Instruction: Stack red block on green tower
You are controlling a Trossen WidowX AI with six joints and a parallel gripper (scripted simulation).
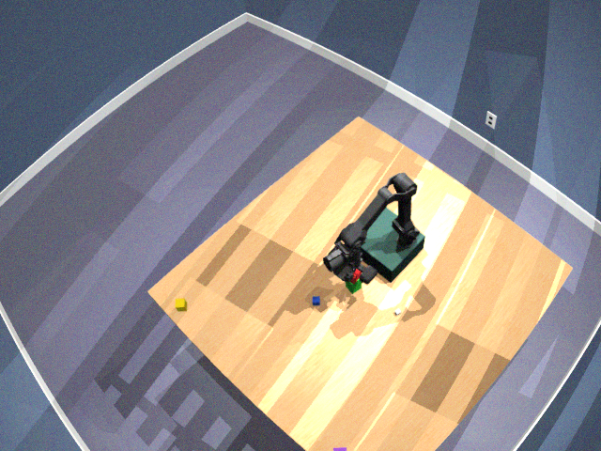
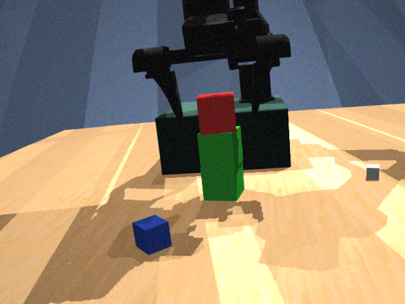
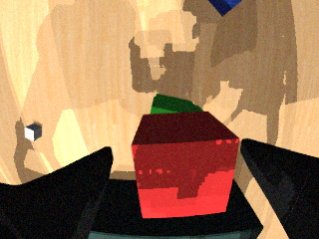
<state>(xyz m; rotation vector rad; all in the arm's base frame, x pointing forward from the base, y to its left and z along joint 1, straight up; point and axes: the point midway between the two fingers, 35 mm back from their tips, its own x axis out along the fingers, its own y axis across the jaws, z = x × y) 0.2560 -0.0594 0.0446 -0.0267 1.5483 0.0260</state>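
Wooden table (image 2: 326, 245): red block (image 2: 216, 113) seated on green tower (image 2: 220, 164), gripper (image 2: 216, 106) spread wide, nothing pinched; yellow cube (image 1: 180, 303) at 9 o'clock seen only from top.

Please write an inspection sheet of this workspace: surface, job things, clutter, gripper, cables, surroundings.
Surface: wooden table with patchy shadows.
Job things: red block sits on the green tower, which stands upright; the red block looks slightly offset from the tower's edges.
Clutter: blue cube in front of the tower; small white cube to the side; yellow cube near the table edge; purple thing at the picture border.
Gripper: gripper open, fingers on both sides of the red block, not touching it, holding nothing.
Cables: nothing seen.
Surroundings: dark teal base behind the tower; wall outlet; blue-grey walls.
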